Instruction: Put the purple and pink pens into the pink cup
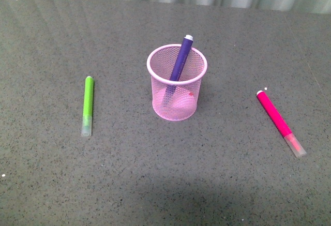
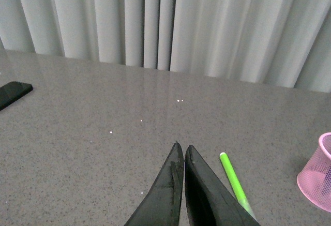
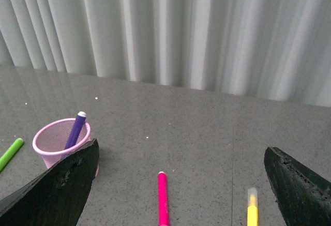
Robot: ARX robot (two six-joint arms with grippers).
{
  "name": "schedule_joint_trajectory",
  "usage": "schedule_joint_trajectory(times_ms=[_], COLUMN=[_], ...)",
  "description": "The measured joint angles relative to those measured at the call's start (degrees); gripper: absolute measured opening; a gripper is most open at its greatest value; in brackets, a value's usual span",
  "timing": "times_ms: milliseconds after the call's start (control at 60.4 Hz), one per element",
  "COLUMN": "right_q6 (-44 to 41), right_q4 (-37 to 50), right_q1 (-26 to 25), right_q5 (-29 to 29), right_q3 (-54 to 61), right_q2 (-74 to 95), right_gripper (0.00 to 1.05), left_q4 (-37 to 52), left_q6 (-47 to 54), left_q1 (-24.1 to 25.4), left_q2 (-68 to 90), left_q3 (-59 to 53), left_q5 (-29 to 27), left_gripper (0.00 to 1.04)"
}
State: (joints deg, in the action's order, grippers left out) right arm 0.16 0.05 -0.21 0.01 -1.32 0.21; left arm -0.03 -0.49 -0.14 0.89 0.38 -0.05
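Only our right wrist view shows one yellow pen (image 3: 252,213), beside one pink pen (image 3: 163,200), before the wide-open empty right gripper (image 3: 181,148); left gripper (image 2: 181,147) closed, empty.

The grey speckled desk (image 1: 51,184) carries five things. A lime green marker (image 1: 88,106) lies just beside the left claw (image 2: 181,147), between it and the standing pink cup (image 1: 176,89). The pink pen (image 1: 280,122) and a yellow marker (image 3: 252,210) lie between the right claw's (image 3: 181,148) spread fingers. A black object (image 2: 13,92) lies well apart from the left claw, on its far side from the cup.
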Motion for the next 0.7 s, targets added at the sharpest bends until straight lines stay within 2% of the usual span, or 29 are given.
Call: schedule_joint_trajectory(times_ms=[315,447,563,695], right_q6=[0.00,0.00,0.00,0.00], right_q4=[0.00,0.00,0.00,0.00], right_q1=[0.00,0.00,0.00,0.00], right_q5=[0.00,0.00,0.00,0.00], right_q3=[0.00,0.00,0.00,0.00], right_q2=[0.00,0.00,0.00,0.00], right_gripper=[0.97,0.97,0.97,0.97], left_q4=[0.00,0.00,0.00,0.00], left_q6=[-0.04,0.00,0.00,0.00], left_q1=[0.00,0.00,0.00,0.00], left_q2=[-0.04,-0.04,-0.04,-0.04], left_q3=[0.00,0.00,0.00,0.00], left_q5=[0.07,0.04,0.04,0.04], left_gripper=[0.03,0.24,0.49,0.71])
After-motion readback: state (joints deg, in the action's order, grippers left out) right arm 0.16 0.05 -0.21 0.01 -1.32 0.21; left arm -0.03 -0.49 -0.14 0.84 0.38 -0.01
